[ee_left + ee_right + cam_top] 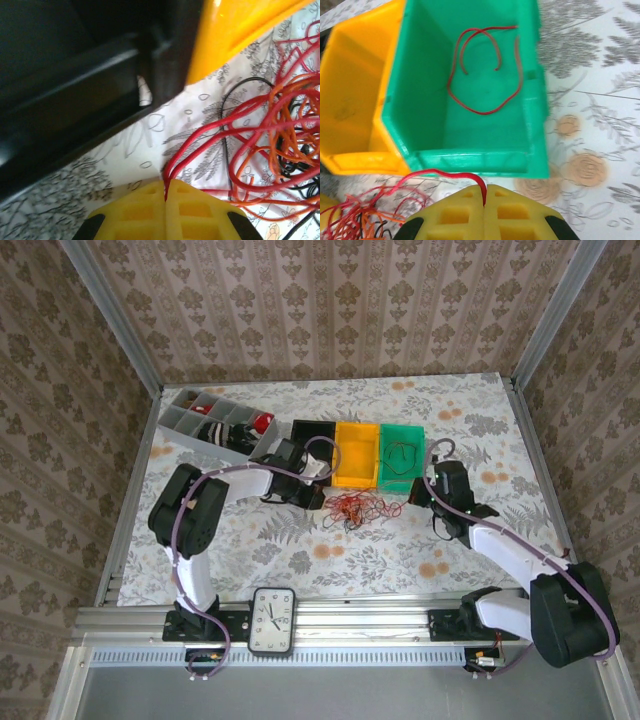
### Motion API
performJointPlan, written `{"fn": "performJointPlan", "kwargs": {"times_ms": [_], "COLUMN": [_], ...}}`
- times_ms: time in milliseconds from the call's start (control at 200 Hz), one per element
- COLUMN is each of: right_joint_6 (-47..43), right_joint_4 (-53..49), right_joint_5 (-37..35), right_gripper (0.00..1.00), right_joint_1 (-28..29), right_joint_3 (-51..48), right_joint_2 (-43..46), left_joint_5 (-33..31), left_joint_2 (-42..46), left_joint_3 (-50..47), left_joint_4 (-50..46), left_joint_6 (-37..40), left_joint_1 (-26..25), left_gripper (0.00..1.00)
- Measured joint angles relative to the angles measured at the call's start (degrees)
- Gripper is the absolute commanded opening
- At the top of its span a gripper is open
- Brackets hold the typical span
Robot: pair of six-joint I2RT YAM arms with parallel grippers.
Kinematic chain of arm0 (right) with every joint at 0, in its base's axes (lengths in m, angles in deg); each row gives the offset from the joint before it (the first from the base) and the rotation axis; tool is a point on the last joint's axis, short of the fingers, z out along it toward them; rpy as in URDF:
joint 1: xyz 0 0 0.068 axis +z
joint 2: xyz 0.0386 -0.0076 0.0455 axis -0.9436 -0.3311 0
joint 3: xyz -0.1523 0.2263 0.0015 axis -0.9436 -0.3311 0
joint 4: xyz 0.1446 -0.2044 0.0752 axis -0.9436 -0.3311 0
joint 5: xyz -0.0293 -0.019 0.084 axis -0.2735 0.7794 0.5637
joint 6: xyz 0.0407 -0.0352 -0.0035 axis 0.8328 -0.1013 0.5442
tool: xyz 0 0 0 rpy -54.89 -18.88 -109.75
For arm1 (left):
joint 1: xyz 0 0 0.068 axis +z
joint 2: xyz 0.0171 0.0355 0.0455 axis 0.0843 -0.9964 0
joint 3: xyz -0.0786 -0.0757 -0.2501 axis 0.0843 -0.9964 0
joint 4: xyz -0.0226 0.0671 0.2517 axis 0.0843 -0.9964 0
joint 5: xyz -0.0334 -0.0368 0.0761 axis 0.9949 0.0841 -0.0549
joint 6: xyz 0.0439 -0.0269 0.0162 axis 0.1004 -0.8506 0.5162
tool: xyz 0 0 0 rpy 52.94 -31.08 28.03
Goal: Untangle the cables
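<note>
A tangle of red, orange and dark cables (360, 508) lies on the floral cloth just in front of the bins. My left gripper (165, 192) is shut on a red cable (200, 140) at the left edge of the tangle (280, 135), beside the black bin (75, 80). On the right, my other gripper (484, 196) is shut on another red cable (435, 173), which runs left to the tangle (365, 215), just in front of the green bin (470, 160). A single red cable (485, 70) lies looped inside the green bin.
Three bins stand in a row: black (312, 430), orange (357, 453), green (402, 452). A grey divided tray (215, 420) with small parts sits at the back left. A clock (272, 620) lies on the front rail between the arm bases.
</note>
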Motion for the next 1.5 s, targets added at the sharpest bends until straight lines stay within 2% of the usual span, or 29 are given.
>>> {"fn": "performJointPlan", "kwargs": {"times_ms": [240,510,580,700,790,830,1110,1330,1500], "right_joint_6": [3.19,3.5,3.37,3.13,2.67,2.45,1.18,1.27,2.05], "right_joint_4": [-2.36,-2.58,-2.16,-1.31,-0.55,-0.04,1.29,1.81,1.77], "right_joint_5": [-6.16,-4.35,-2.82,-0.28,1.7,2.38,4.76,4.83,5.64], "right_gripper": [0.0,0.0,0.0,0.0,0.0,0.0,0.0,0.0,0.0], "right_joint_1": [-5.88,-7.52,-7.52,-7.48,-7.17,-6.84,-4.2,-3.96,-3.96], "right_joint_3": [-0.17,-1.14,-1.14,-1.16,-1.16,-1.16,-1.16,0.04,2.93], "right_joint_2": [2.86,2.36,1.66,0.59,-0.11,-0.48,-3.3,-6.25,-8.68], "left_joint_5": [-2.71,-2.49,-1.84,-0.11,1.4,1.95,2.12,-1.33,-3.06], "left_joint_2": [2.01,4.07,5.27,7.19,8.55,8.87,7.37,-3.06,-10.88], "left_joint_3": [-2.32,-5.55,-6.73,-6.45,-4.74,-3.58,8.41,22.14,28.61], "left_joint_4": [0.68,4.42,4.61,3.76,1.51,0.5,-4.13,-7.78,-12.48], "left_joint_6": [-1.73,-2.32,-2.21,-1.33,0.61,1.29,5.2,9.92,12.94], "left_joint_1": [2.6,2.62,2.49,1.25,-1.05,-2.1,-9.77,-16.83,-19.71], "left_gripper": [0.0,0.0,0.13,0.42,0.48,0.54,0.55,0.54,0.52]}}
